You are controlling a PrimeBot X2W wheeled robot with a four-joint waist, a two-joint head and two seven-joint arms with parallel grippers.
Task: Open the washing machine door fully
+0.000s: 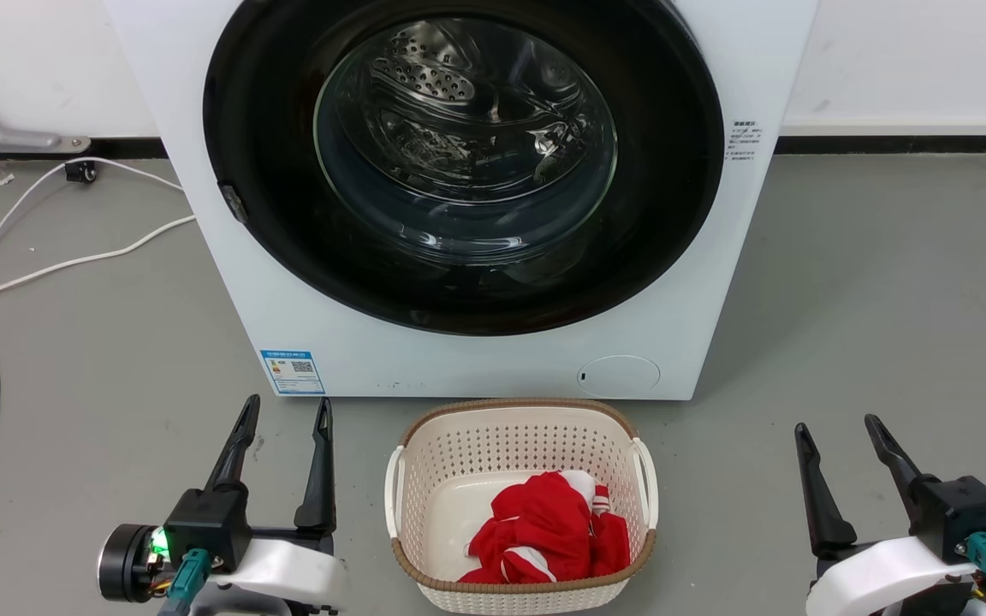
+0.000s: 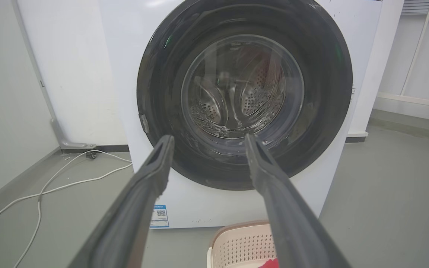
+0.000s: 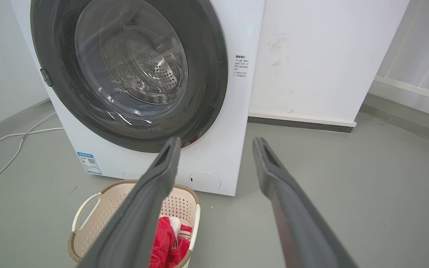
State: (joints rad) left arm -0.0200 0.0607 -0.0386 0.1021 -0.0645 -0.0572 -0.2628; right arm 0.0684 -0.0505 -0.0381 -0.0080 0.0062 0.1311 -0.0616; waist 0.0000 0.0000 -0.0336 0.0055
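The white washing machine (image 1: 476, 364) stands straight ahead, and its big glossy black round door (image 1: 673, 171) lies flat against the front, closed, with the steel drum showing through the clear centre glass. A small grey latch tab (image 1: 233, 202) sits on the door's left rim. My left gripper (image 1: 286, 409) is open low at the left, well short of the machine. My right gripper (image 1: 835, 429) is open low at the right, over bare floor. The door (image 2: 155, 85) and open left gripper (image 2: 207, 140) show in the left wrist view; the door (image 3: 210, 59) and open right gripper (image 3: 217, 142) in the right wrist view.
A cream perforated laundry basket (image 1: 519, 432) holding red and white clothing (image 1: 549, 530) sits on the grey floor between my grippers, right before the machine. White cables (image 1: 48, 265) trail across the floor at the left. A white wall (image 3: 322, 56) runs behind.
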